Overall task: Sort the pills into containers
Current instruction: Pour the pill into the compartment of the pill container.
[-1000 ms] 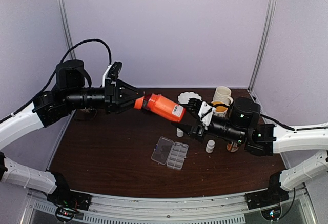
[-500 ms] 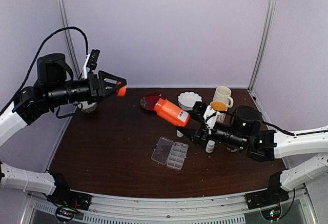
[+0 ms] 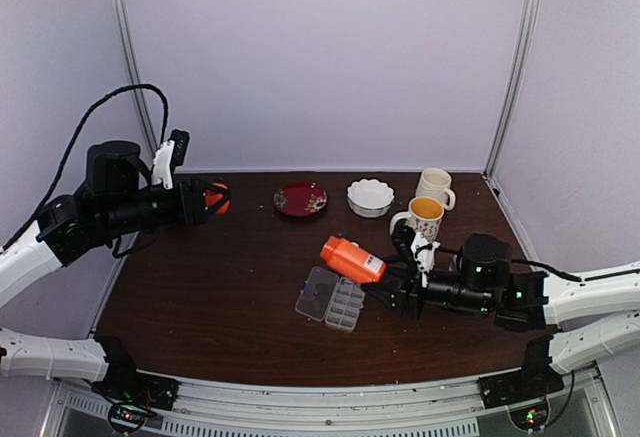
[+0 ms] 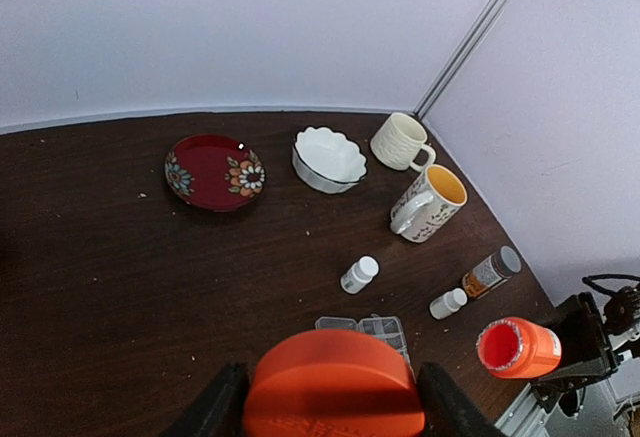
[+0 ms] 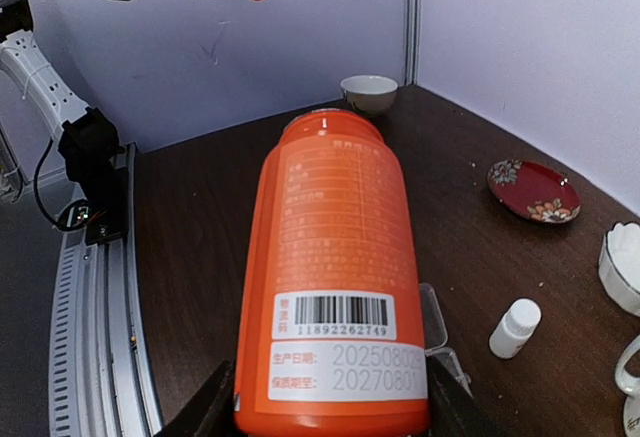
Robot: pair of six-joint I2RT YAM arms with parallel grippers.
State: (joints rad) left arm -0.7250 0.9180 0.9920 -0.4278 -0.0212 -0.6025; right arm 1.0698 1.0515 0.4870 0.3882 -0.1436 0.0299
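- Left hand (image 4: 330, 414): fingers clamped on the sides of an orange cap (image 3: 216, 198). It is held up in the air over the tabletop's (image 3: 200, 287) left edge, toward the far-left corner.
- Right hand (image 5: 325, 412): fingers clamped on the base end of an orange bottle (image 3: 352, 259). The bottle is uncapped and lies close to horizontal, label up, with its open mouth pointing toward the left edge.
- From the top view we see the bottle off the tabletop, just past the far side of the pill box (image 3: 333, 300).
- The pill box sits mid-tabletop, nearer the near edge. Its clear lid is swung open to the left, and the two rows of cells are on the right.
- Pills: too small for us to make out in any view.
- Along the far edge, left to right, are a red plate (image 3: 300, 198), a white bowl (image 3: 370, 197) and a cream mug (image 3: 435, 184). A patterned mug (image 3: 425, 218) sits just in front of the cream one.
- In the left wrist view we see two small white bottles (image 4: 359, 274) and a grey-capped bottle (image 4: 491, 271) between the mugs and the pill box, toward the right edge.
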